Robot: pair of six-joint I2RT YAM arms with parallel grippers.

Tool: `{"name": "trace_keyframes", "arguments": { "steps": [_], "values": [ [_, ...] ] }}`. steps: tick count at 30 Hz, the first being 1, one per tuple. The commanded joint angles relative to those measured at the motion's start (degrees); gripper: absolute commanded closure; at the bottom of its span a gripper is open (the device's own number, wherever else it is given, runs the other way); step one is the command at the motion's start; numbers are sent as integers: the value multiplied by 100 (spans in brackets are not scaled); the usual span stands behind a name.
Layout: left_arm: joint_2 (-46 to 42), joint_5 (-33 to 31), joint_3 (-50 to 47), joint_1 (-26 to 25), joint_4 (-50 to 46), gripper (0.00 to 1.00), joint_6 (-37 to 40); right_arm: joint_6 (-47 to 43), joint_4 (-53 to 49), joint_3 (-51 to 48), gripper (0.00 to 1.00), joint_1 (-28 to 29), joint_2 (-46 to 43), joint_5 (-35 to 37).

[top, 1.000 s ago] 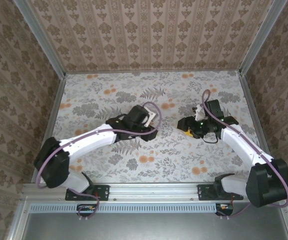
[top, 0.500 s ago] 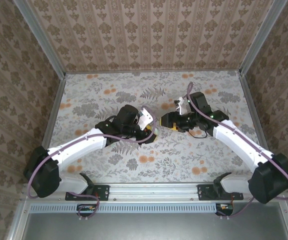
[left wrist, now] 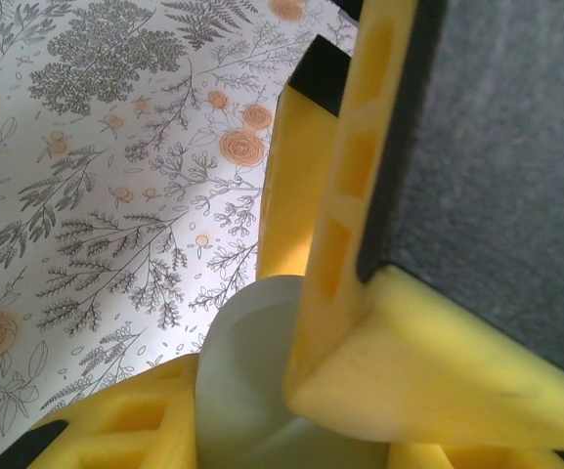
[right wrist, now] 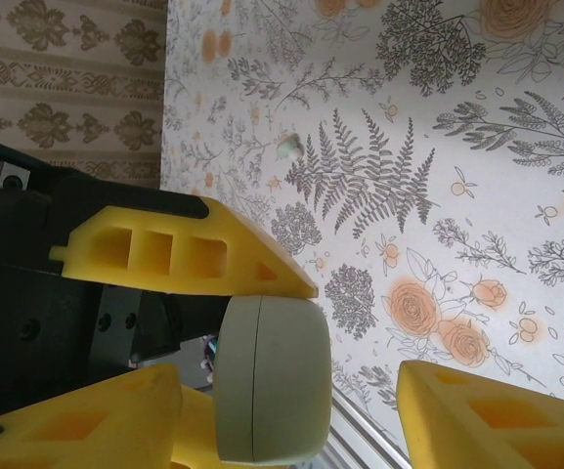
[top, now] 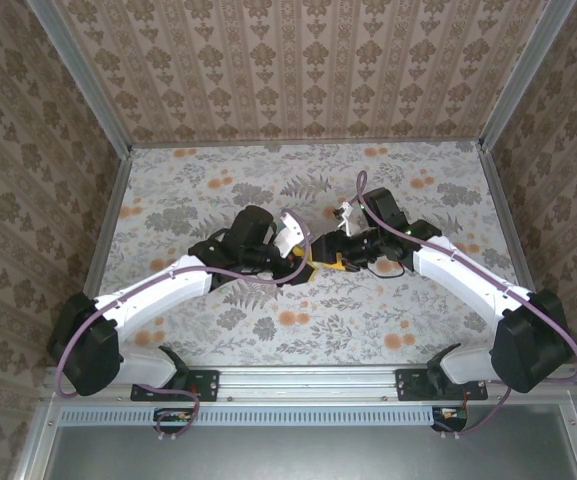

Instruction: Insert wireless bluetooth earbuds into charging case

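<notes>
The charging case (right wrist: 267,381), a pale oval pebble with its lid closed and the seam showing, hangs above the table, pinched between my left gripper's yellow fingers (right wrist: 164,256). In the left wrist view the case (left wrist: 247,371) sits low between those fingers, and my left gripper (left wrist: 247,396) is shut on it. My right gripper (right wrist: 291,386) stands open around the case, with a clear gap to its right finger (right wrist: 497,420). Both grippers meet mid-table, the left gripper (top: 303,266) beside the right gripper (top: 326,257). A tiny blurred teal speck (right wrist: 286,147) on the cloth may be one earbud.
A floral cloth (top: 368,320) covers the table. Patterned walls (top: 308,70) close in the back and both sides. An aluminium rail (top: 308,385) runs along the near edge, with both arm bases bolted to it.
My right arm has swung left across the table until its open fingers straddle the case. The left arm drew in slightly and still holds the case.
</notes>
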Motion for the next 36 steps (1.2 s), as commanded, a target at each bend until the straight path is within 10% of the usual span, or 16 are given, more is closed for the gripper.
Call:
{"name": "trace_keyframes", "arguments": {
  "steps": [1,16,21,36],
  "values": [
    [-95,249,-34,59,161,73,46,27,43,97,40,55,32,-251],
    [-87,120,69,82,105,68,181,235,1,230,67,122,377,-389],
    [-456,-202,-162,117,395,52,260,672,411,160,72,114,383,-374],
    [-2472,-498,-2204,820,2933,29,-331,2712,2280,-12,74,-199,29,-392]
  ]
}}
